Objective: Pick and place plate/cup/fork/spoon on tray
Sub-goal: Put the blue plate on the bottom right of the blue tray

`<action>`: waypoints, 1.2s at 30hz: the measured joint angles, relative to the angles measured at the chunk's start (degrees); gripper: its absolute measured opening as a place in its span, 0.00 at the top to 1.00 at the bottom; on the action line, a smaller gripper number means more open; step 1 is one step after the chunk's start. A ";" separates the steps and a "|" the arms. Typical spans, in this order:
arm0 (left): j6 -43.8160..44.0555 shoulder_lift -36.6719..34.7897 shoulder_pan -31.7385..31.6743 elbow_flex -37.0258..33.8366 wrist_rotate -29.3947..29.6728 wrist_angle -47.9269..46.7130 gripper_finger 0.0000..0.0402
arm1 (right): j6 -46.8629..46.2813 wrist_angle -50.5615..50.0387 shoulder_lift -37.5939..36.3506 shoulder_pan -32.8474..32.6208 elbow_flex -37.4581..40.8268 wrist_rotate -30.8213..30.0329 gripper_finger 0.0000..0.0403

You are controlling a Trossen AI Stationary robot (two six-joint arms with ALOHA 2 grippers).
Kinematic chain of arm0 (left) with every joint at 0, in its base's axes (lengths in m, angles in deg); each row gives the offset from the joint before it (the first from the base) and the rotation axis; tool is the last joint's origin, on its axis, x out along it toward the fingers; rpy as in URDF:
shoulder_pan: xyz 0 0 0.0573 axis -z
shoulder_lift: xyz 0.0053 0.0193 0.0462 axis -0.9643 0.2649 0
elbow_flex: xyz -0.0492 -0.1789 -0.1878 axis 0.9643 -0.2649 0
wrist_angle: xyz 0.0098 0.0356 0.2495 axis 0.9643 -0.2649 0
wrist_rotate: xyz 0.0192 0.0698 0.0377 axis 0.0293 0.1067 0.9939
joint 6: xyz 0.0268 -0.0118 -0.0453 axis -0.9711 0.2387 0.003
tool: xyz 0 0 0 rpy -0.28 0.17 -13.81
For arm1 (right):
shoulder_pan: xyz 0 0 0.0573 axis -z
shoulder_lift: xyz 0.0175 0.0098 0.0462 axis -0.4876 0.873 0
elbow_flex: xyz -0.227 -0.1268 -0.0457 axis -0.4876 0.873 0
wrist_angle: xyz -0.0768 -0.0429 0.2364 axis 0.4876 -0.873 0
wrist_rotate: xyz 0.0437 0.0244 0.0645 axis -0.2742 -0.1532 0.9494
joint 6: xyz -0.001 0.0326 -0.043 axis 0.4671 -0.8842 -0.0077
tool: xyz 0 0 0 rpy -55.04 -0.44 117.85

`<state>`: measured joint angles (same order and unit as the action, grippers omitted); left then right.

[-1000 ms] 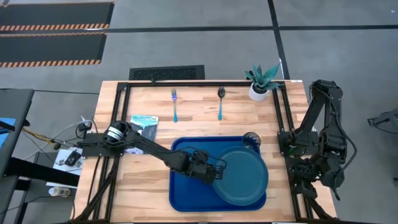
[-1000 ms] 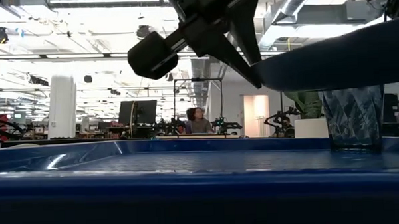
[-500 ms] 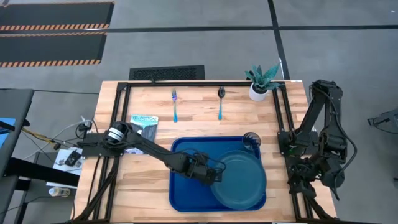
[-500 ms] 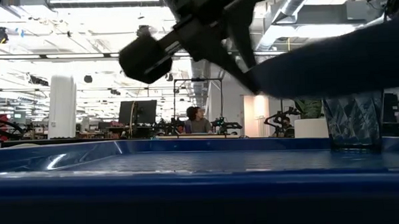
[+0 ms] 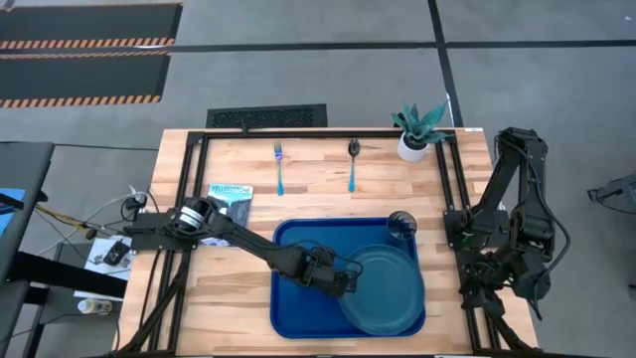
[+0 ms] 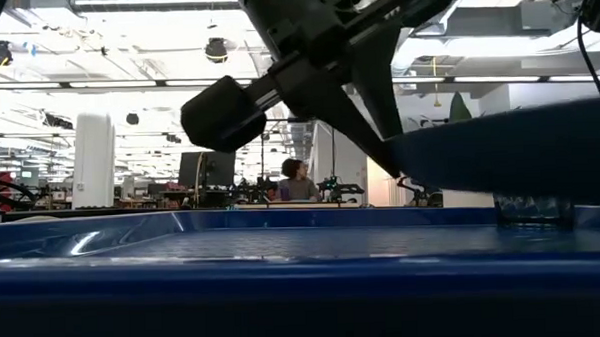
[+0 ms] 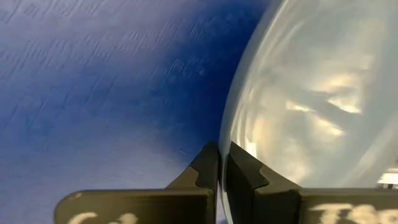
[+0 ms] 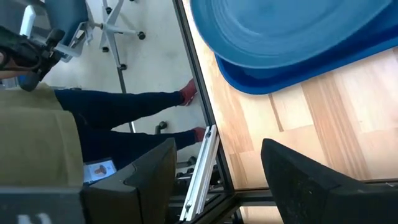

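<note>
The teal plate (image 5: 383,290) is over the right half of the blue tray (image 5: 298,298), held by my left gripper (image 5: 338,279) at its left rim. In the low view the plate (image 6: 510,151) hangs just above the tray floor (image 6: 233,246). The dark cup (image 5: 401,227) stands in the tray's far right corner. The fork (image 5: 279,164) and the spoon (image 5: 352,162) lie on the wood beyond the tray. My right gripper (image 8: 217,180) is open and empty at the table's right side. My left gripper pinches the plate's raised rim (image 7: 225,140) on its left side, one finger (image 7: 205,171) under and outside, the other (image 7: 245,171) on the inner face. The fingers come from the table's left, slanting down. The plate is lifted a little above the tray floor, about level.
A white pot with a green plant (image 5: 417,134) stands at the far right corner. A printed card (image 5: 230,191) lies left of the tray. A black frame (image 5: 199,139) borders the table. A person's legs (image 8: 124,106) show beyond the table's near edge.
My left gripper has gone down and a little toward the table's near edge, still shut on the plate's rim. The plate has come down with it toward the tray floor and now hides more of the cup in the low view.
</note>
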<state>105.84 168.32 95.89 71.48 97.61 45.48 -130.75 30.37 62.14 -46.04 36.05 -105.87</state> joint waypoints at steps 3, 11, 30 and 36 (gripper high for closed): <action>-0.01 0.02 0.00 0.00 0.07 -0.43 1.00 | 0.00 0.00 -0.02 0.00 0.00 0.00 0.35; 1.02 0.02 0.46 0.02 0.03 0.09 1.00 | 0.00 -0.01 -0.02 0.00 0.00 -0.92 0.35; 2.81 0.00 0.70 0.02 -1.21 -0.47 1.00 | 0.76 -0.02 -0.02 -0.02 0.00 -0.92 0.35; 2.86 0.00 0.08 0.02 -0.75 -1.64 1.00 | 1.37 -0.02 -0.02 -0.02 0.00 -0.92 0.35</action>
<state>108.70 168.32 95.98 71.50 96.86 43.84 -129.38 30.35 62.12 -46.06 36.05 -106.79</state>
